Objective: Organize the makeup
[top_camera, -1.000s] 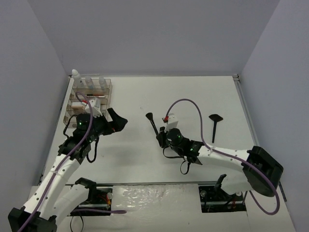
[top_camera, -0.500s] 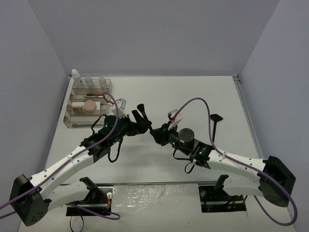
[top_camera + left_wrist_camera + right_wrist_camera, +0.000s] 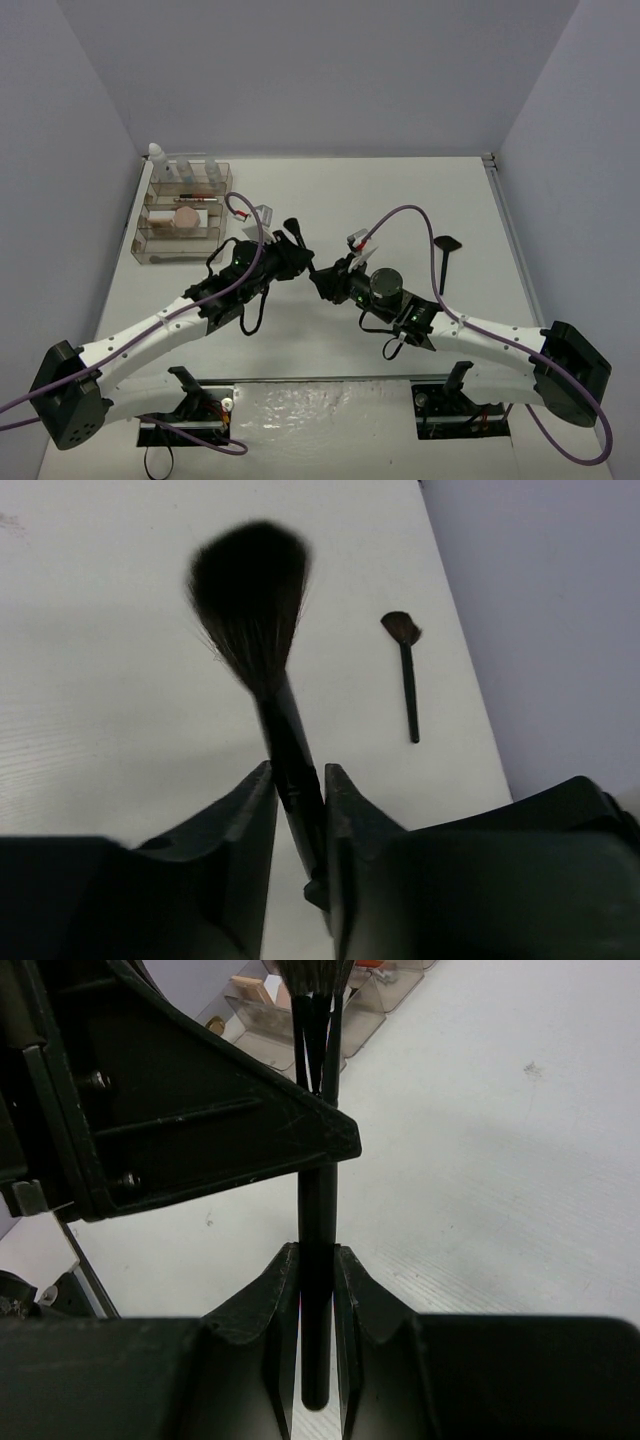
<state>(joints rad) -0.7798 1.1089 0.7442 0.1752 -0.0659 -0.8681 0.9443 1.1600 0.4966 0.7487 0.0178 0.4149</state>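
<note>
A black brush (image 3: 248,590) is clamped by both closed grippers, the left gripper (image 3: 296,780) nearer the bristles, the right gripper (image 3: 316,1260) at the handle end, with the organizer (image 3: 160,250) left of both.

The top external camera looked down from above and behind the arm bases, far enough off to take in the whole table (image 3: 400,190), with the organizer tray (image 3: 185,215) at its far left. The left wrist camera sat just behind the left end effector (image 3: 298,775), low and very near, facing along its fingers across the table toward the right side. The right wrist camera sat as close behind the right end effector (image 3: 315,1252), facing the opposite way toward the tray. Both wrist views shared the black brush (image 3: 262,630), seen from opposite ends; the left wrist and overhead views shared a second brush (image 3: 407,680) lying on the table
</note>
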